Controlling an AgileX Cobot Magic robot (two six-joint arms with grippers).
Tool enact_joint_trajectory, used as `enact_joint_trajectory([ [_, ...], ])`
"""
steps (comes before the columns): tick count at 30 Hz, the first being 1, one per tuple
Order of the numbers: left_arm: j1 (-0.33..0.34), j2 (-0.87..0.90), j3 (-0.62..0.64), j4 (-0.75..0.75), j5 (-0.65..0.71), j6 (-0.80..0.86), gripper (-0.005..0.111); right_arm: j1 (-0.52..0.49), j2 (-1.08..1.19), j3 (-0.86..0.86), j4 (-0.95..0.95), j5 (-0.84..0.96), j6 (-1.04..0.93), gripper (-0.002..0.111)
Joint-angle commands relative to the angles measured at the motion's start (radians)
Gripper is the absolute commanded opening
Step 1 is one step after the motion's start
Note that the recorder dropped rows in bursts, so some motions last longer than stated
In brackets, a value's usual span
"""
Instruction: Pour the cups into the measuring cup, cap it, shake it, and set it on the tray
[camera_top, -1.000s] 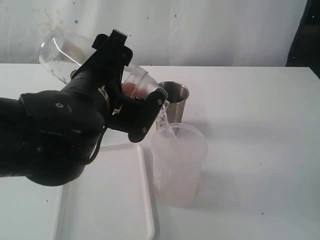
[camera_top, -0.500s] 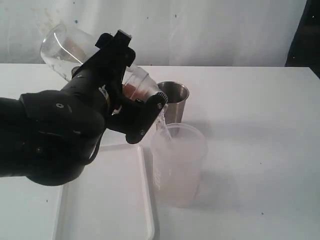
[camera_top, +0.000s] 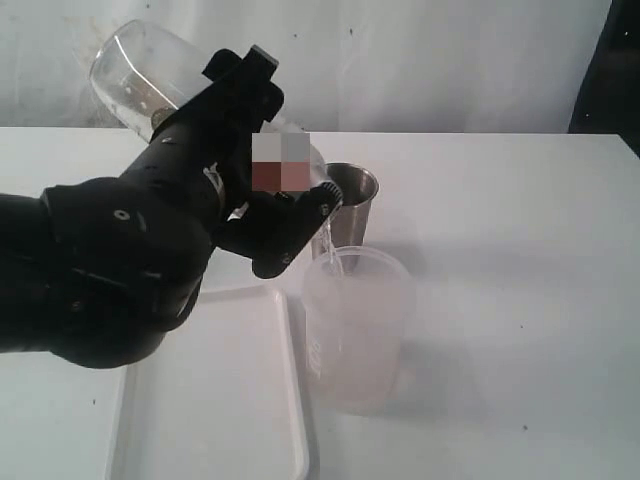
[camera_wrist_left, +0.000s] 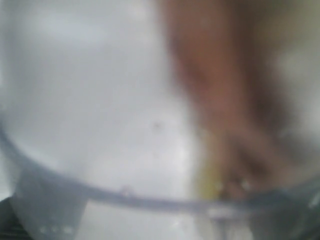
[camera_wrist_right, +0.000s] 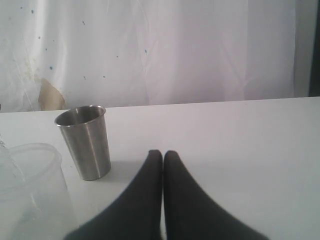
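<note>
My left gripper (camera_top: 272, 150) is shut on a clear cup (camera_top: 150, 70) and holds it tipped steeply, base up at the back left. From its mouth a thin stream falls into a frosted tub (camera_top: 355, 330). Of the other cups, only the steel tumbler (camera_top: 348, 205) shows; it stands upright just behind the tub. The white tray (camera_top: 215, 400) lies left of the tub, under my left arm. In the left wrist view the blurred clear wall (camera_wrist_left: 150, 200) fills the picture, with a brown blur behind it. My right gripper (camera_wrist_right: 162, 152) is shut and empty, well above the table near the tumbler (camera_wrist_right: 85, 142).
The frosted tub (camera_wrist_right: 25, 185) stands close to the tumbler, on the side nearer my right gripper. A white curtain (camera_top: 450, 60) hangs along the back edge of the white table (camera_top: 520, 260). My bulky left arm (camera_top: 110, 270) hangs over the tray's far end.
The left gripper has tipped the clear cup further, so its base has risen and swung right. The stream still runs into the tub. The right gripper has not moved.
</note>
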Motion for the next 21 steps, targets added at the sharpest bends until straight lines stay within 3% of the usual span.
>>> enact_joint_trajectory([
  [1,-0.009,-0.01,-0.012,0.059,0.018,-0.008,0.0,0.007,-0.006,0.007,-0.001,-0.007,0.005,0.0],
  [21,-0.074,-0.01,-0.012,0.063,-0.001,0.138,0.0,0.007,-0.006,0.007,-0.001,-0.007,0.005,0.0],
])
